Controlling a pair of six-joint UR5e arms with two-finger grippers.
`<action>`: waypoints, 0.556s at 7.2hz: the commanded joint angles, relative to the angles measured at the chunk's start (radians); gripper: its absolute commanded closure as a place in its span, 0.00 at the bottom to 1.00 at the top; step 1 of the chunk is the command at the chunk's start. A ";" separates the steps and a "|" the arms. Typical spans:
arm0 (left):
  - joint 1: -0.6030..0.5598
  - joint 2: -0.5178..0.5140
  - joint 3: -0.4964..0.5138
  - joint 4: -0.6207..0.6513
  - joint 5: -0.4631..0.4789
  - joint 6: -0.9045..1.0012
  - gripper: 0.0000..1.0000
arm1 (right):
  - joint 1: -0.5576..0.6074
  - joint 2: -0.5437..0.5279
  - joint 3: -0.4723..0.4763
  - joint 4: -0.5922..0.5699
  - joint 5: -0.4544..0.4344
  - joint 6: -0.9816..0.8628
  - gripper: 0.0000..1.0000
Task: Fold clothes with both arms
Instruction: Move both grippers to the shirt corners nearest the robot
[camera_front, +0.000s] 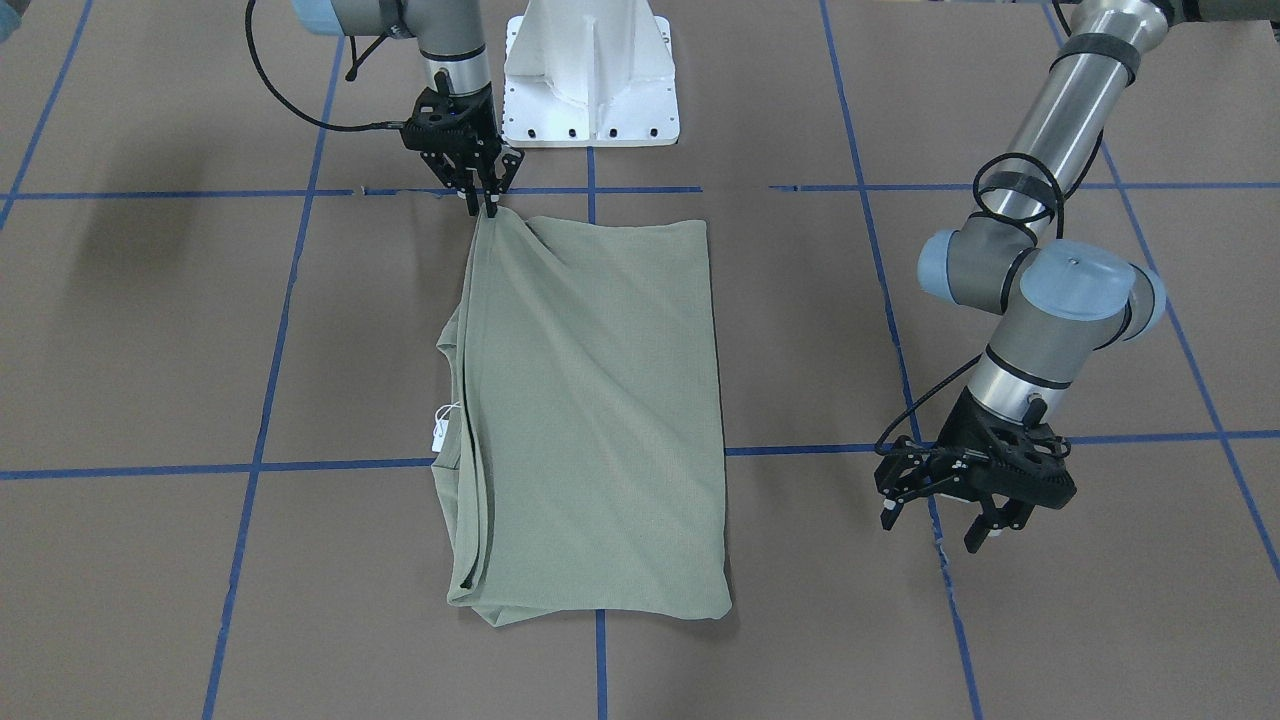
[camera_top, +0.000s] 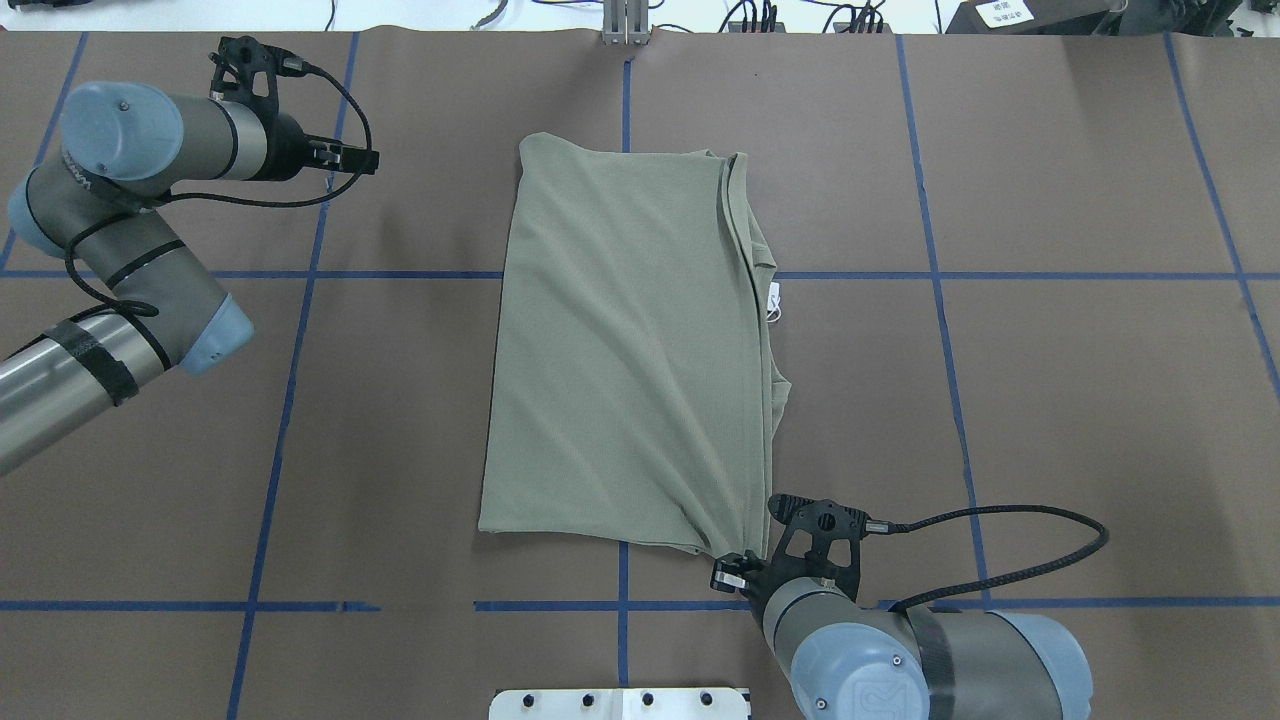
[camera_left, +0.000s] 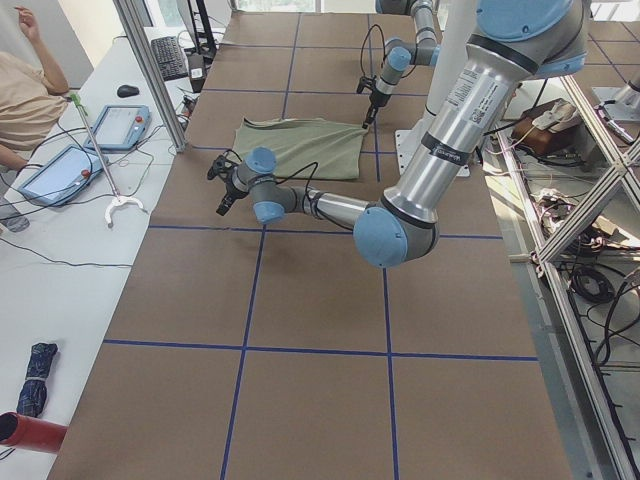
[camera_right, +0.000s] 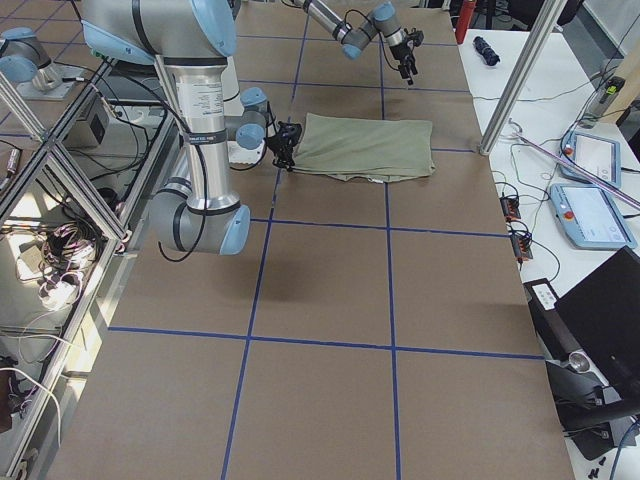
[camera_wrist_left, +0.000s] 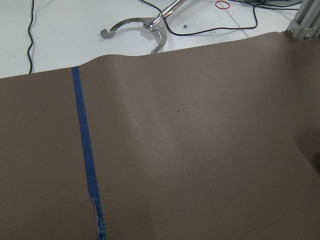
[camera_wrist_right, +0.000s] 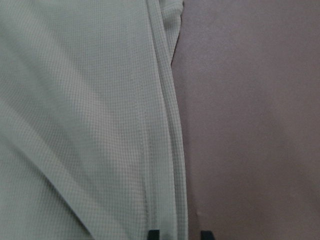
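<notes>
You have the pale sage-green ribbed knit shirt (camera_top: 630, 350) lying near the middle of the brown paper-covered table (camera_top: 1050, 400) with its blue tape grid, already brought in to a tall, narrow rectangle. No sleeve sticks out. In the overhead view several layers stack up along its 3 o'clock edge, where the neckline and the small white hang tag (camera_top: 773, 301) peek out. By my reading the lengthwise folds are done. What is left is to settle the corner in hand and then fold the long rectangle across, at least once, into a compact stack. The right black two-finger gripper (camera_front: 484, 203) stands at the shirt's 5 o'clock corner in that overhead view, nearest the white metal pedestal (camera_front: 590, 90). Its fingers are drawn together on the corner, which peaks up to them, with creases fanning away across the cloth. The right wrist view shows the layered edge running down between its fingertips. The left black two-finger gripper (camera_front: 935, 527) is out at about 10 o'clock from the shirt in the overhead view, well apart from it. Its fingers are spread over bare table and hold nothing. No box, bin or basket shows in any view, so there are no contents to report.
</notes>
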 joint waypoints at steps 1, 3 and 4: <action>0.000 0.000 -0.001 0.000 0.000 0.001 0.00 | 0.036 0.011 0.019 0.026 -0.009 -0.066 0.00; 0.000 -0.002 -0.029 0.003 -0.046 -0.016 0.00 | 0.148 0.044 0.036 0.032 0.076 -0.144 0.00; 0.000 0.000 -0.061 0.011 -0.111 -0.148 0.00 | 0.167 0.047 0.036 0.108 0.086 -0.139 0.00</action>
